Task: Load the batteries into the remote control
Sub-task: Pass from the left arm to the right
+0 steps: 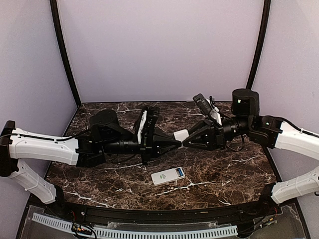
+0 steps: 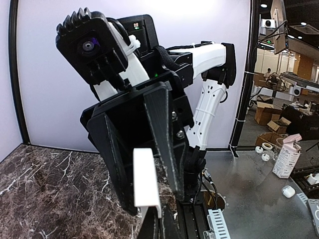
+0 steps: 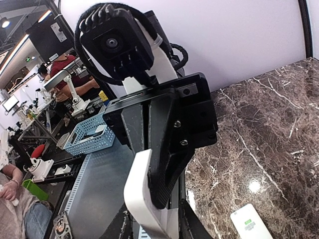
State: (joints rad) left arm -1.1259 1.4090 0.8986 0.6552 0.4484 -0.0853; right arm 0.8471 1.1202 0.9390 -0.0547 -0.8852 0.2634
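Note:
The white remote control (image 1: 168, 176) lies flat on the table, near the front middle, with a blue patch at its right end. It also shows in the right wrist view (image 3: 250, 223). No separate batteries show. My left gripper (image 1: 175, 144) and right gripper (image 1: 187, 140) meet tip to tip above the table's middle, behind the remote. Between them is a small flat white plate (image 1: 181, 134). The left gripper is shut on one end of the plate (image 2: 146, 179). The right gripper's fingers are part open around the other end of the plate (image 3: 139, 194).
The dark marble table (image 1: 224, 164) is walled by purple panels at the back and sides. A white slotted cable strip (image 1: 134, 231) runs along the near edge. A blue basket (image 3: 92, 137) sits off the table, beyond the left arm.

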